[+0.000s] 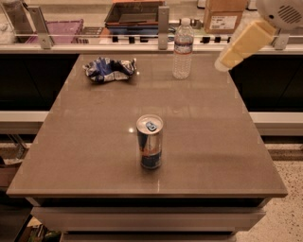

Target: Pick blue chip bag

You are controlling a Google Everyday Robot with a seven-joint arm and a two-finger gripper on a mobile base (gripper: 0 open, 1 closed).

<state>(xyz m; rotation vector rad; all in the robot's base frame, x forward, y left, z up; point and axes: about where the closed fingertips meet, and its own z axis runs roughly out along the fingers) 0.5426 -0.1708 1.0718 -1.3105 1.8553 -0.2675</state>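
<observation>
Gripper (223, 61) hangs near far-right corner of surface (85, 142), right of water bottle (182, 47); spread or closed, cannot tell; blue chip bag (110, 69) lies crumpled far-left, well apart.

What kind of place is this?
Probably an office break room: snacks on a table (blue chip bag, drink can, water bottle), a counter with trays behind. The gripper hovers at upper right.
</observation>
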